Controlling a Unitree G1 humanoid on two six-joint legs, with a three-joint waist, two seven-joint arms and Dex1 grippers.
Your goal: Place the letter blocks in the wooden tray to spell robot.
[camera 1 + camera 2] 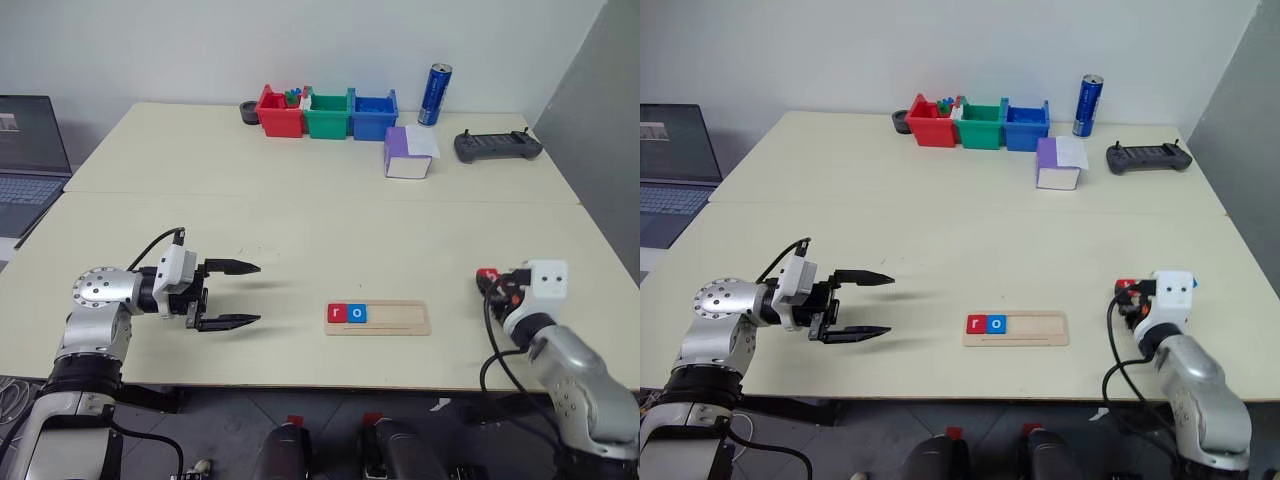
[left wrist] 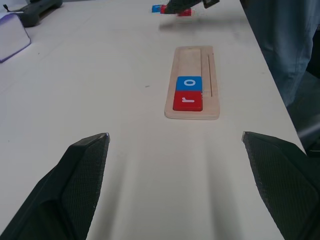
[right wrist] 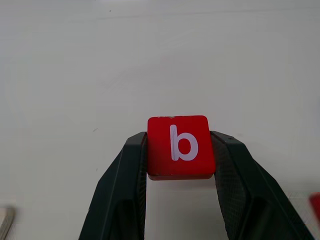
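The wooden tray [image 1: 400,318] lies near the table's front edge, with a red "r" block [image 1: 336,314] and a blue "o" block [image 1: 358,314] at its left end. The left wrist view shows the same tray [image 2: 192,55] and the two blocks. My left gripper [image 1: 255,294] hovers open to the left of the tray, pointing at it, with nothing between its fingers. My right gripper [image 3: 181,145] is to the right of the tray, shut on a red "b" block [image 3: 180,147]. Another red block edge [image 3: 316,205] lies beside it. A blue block [image 2: 158,8] lies near the right gripper.
Red [image 1: 280,112], green [image 1: 328,113] and blue [image 1: 374,115] bins stand at the table's far edge, with a blue can [image 1: 434,95] beside them. A purple-and-white box [image 1: 408,153] and a black controller [image 1: 497,146] sit at the far right. A laptop [image 1: 28,160] is at the left.
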